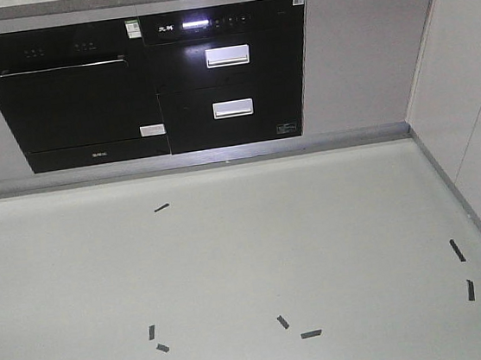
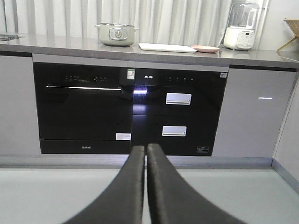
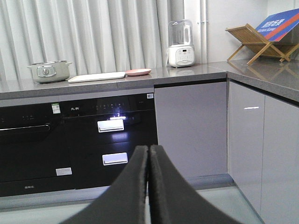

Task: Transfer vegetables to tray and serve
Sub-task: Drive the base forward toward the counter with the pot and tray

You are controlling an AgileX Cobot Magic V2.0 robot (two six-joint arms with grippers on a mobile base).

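Front view first: bare grey floor (image 1: 232,259) dotted with short black tape marks (image 1: 162,208), probably parking guides for the base. Facing us are the black oven (image 1: 74,95) and the lit drawer unit (image 1: 229,77). No arm, tray or greens show here, so by my read the robot stands back from the counter and the task has hardly begun.

Over to the left wrist: the left gripper (image 2: 145,148) has its fingers pressed together on nothing, stowed for travel, I'd say. Up on the countertop (image 2: 56,44) the cream tray (image 2: 167,47) lies flat between a lidded pot (image 2: 117,34) and a pink plate (image 2: 205,48), which sits just beside the tray's right end. A white blender (image 2: 241,25) stands further right. The lettuce leaf? Nothing green shows from this low angle, so I can't say whether it lies on that plate.

Right wrist now: the right gripper (image 3: 148,148) is likewise shut tight and empty. It sees the same countertop line-up, plus a wooden rack (image 3: 254,42) at the corner. Again, no leaf in sight. The next job looks like closing in on the counter.
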